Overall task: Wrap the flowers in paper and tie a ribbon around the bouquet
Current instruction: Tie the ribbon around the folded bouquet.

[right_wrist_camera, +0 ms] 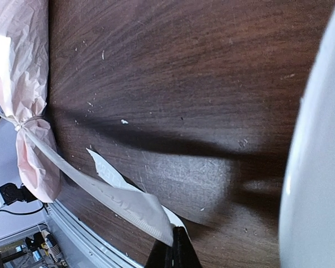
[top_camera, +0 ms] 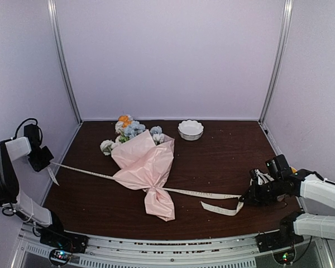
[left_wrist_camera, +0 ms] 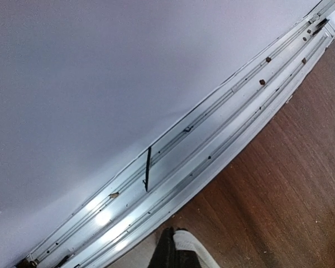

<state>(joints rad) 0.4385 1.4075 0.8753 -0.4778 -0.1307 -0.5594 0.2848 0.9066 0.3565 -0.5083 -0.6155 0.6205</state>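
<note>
Dark wooden table (top_camera: 223, 151) carries the bouquet (top_camera: 145, 167), well apart from both claws and between them. The ribbon (top_camera: 89, 172) cinches its lower part; the left gripper (top_camera: 47, 161) pinches one end, and the right gripper (top_camera: 245, 197) pinches the other, a loose tail lying just beside it.

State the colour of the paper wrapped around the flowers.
Pale pink paper, clearest in the top external view.

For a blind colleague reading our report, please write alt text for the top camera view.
A pink-wrapped bouquet lies on a dark table, tied with a cream ribbon that the left gripper and the right gripper hold stretched to either side. A white bowl stands behind it.
</note>
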